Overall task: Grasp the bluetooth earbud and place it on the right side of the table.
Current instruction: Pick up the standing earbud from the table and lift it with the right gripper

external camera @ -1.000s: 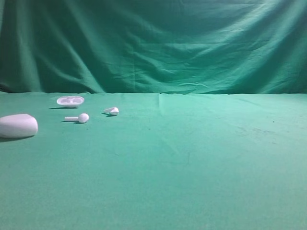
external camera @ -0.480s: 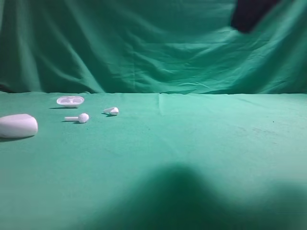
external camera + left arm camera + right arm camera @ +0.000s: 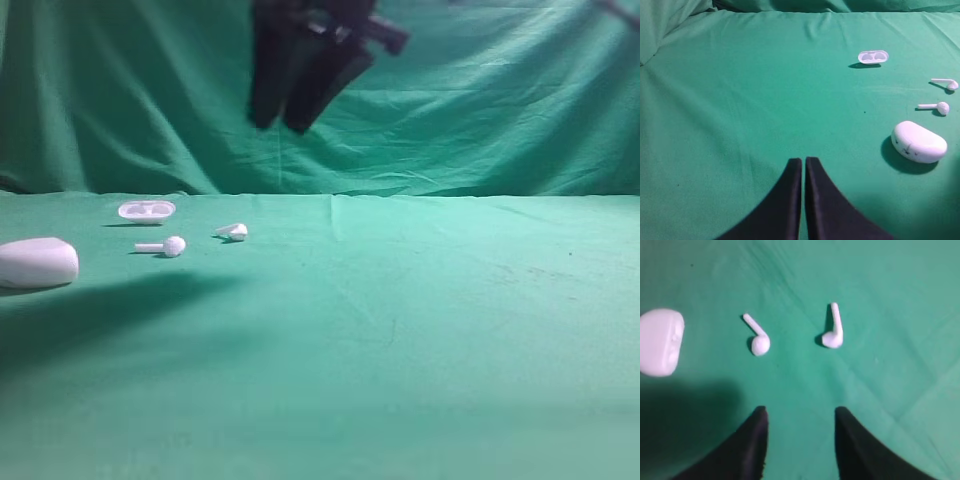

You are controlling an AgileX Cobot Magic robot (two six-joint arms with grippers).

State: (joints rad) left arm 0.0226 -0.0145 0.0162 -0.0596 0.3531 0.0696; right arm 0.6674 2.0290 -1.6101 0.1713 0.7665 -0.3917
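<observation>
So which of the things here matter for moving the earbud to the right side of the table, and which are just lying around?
For the job:
- bluetooth earbud, the stubby one
- table, its right side as the target
- right end effector, jaws apart, above the earbuds

Just lying about:
- twin earbud with the long straight stem
- pebble-shaped case
- small open tray
- left end effector, shut

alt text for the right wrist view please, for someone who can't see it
Looking down from the right wrist, the right hand hangs open and empty above the green table, its two dark fingers spread. Beyond them lie two white earbuds: the bluetooth earbud on the right and its twin earbud in the middle, apart. A white case sits at the left edge.
</observation>
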